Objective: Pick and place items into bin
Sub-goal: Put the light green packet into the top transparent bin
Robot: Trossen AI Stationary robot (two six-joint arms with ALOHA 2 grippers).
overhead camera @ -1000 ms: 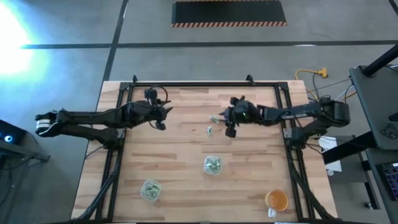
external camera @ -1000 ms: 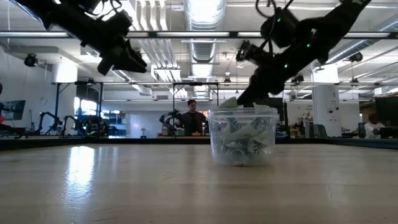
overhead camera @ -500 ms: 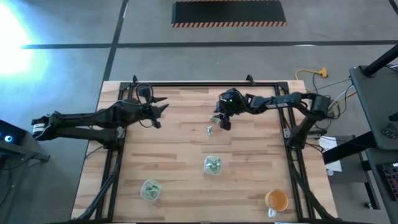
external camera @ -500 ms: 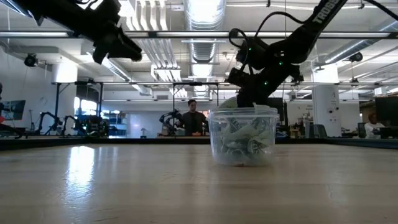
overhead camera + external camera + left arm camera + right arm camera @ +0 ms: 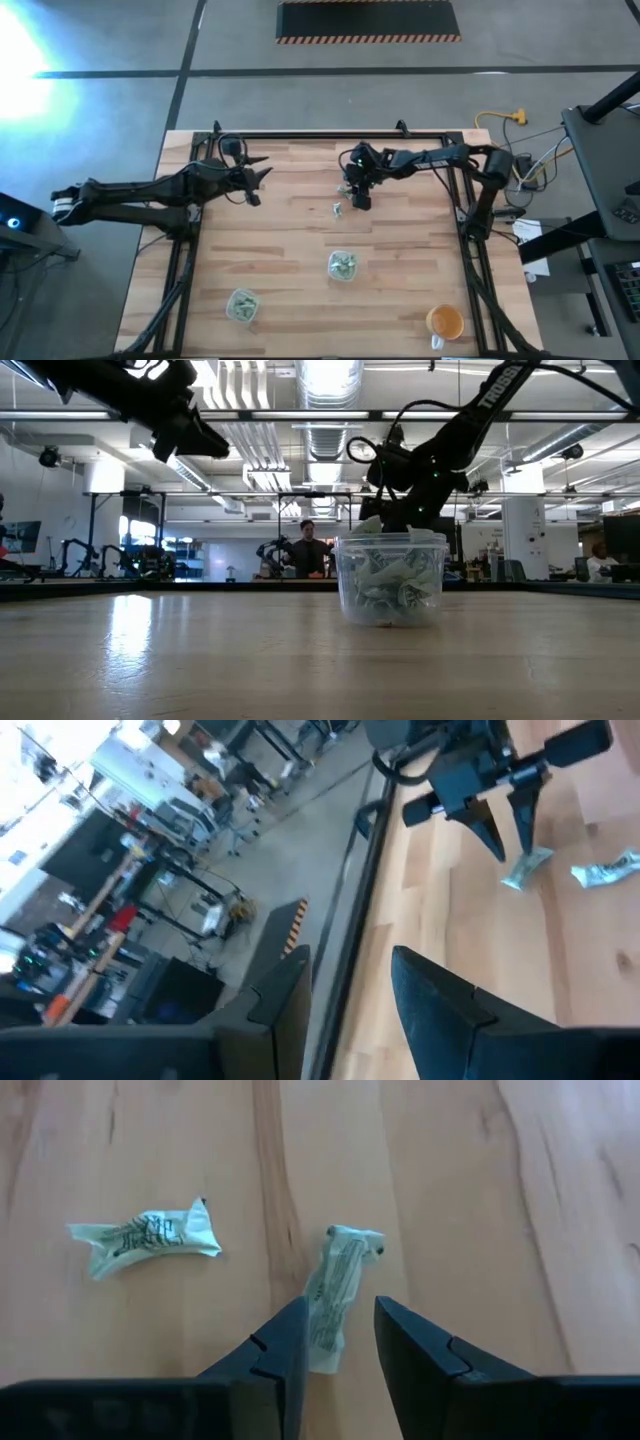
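Note:
Two green-and-white wrapper items lie on the wooden table: one (image 5: 337, 1280) straight ahead of my right gripper (image 5: 340, 1315), the other (image 5: 145, 1235) a little apart from it. My right gripper (image 5: 357, 198) points steeply down, open. Its fingertips stand on either side of the first wrapper's near end; I cannot tell whether they touch it. My left gripper (image 5: 257, 181) hovers open and empty over the table's far left part. Two clear cups (image 5: 342, 265) (image 5: 241, 305) toward the near edge hold several such pieces.
An orange cup (image 5: 444, 322) stands at the near right corner. A black frame (image 5: 330, 135) runs along the table's far edge and sides. In the low view the nearer clear cup (image 5: 390, 580) stands in front of my right gripper. A person stands in the room far behind.
My right gripper has swung toward the table's left edge and come down over the two wrappers, tipping to point more steeply down. My left gripper has risen a little and then kept still. The wrappers and cups have not moved.

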